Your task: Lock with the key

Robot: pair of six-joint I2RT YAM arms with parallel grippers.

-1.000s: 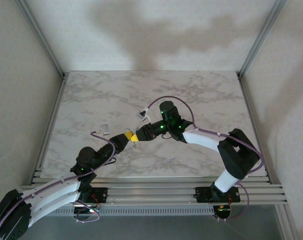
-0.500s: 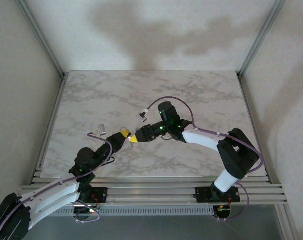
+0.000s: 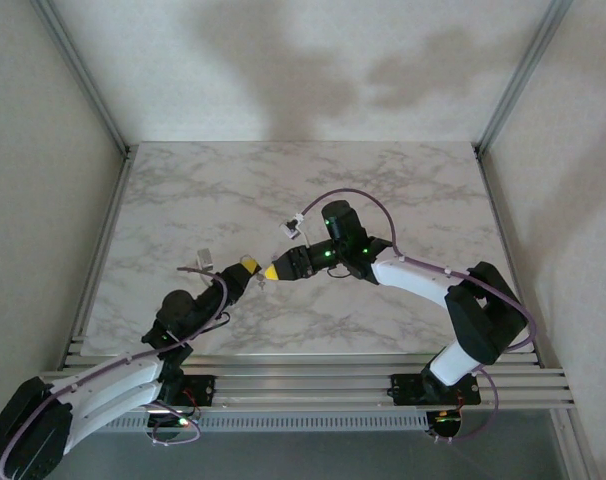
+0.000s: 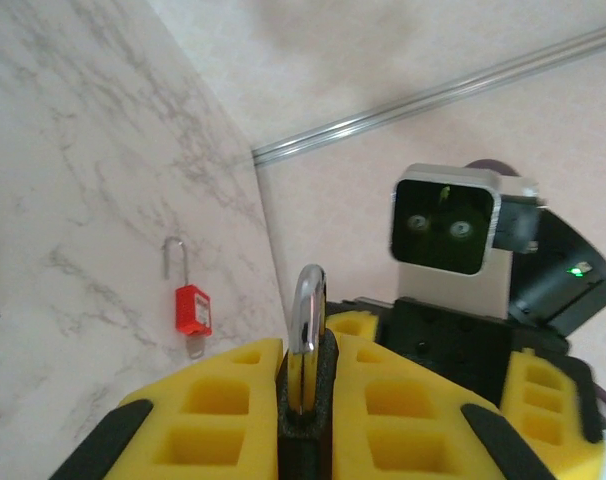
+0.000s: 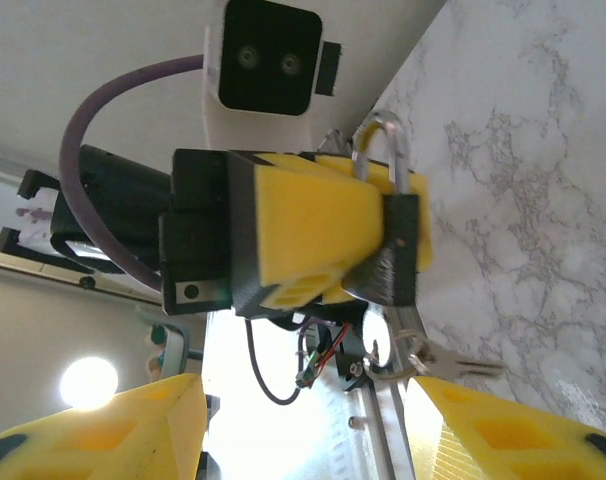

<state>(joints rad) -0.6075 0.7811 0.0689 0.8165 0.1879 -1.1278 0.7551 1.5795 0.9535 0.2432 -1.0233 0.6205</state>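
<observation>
The left gripper (image 4: 305, 405) has its jaws clamped on the padlock (image 4: 305, 335), the yellow foam pads (image 4: 218, 400) pressing its black body from both sides while the silver shackle stands up out of the gap between them. From the right wrist camera the same grip shows side-on: the left gripper (image 5: 328, 235) holds the padlock (image 5: 395, 255) at its tip, shackle pointing away from the key end. A small ring with a key (image 5: 453, 366) hangs at the body's opposite end, the key sticking out sideways. Whether another key sits in the keyhole cannot be told. The right gripper (image 5: 308, 425) has its jaws wide apart, holding nothing, one yellow fingertip (image 5: 103, 425) on each side of the view with the padlock and key in the open space beyond them. From above, the left gripper (image 3: 245, 268) and right gripper (image 3: 274, 271) face each other tip to tip over the middle of the marble worktop (image 3: 383, 180), just apart, both arms bent in from the near edge. Behind the held padlock, the left wrist camera shows a red padlock (image 4: 191, 308) lying flat on the worktop (image 4: 73, 150) with its shackle raised, well apart from the grippers. A small silver item (image 3: 208, 258) lies on the worktop near the left arm, too small to identify.
</observation>
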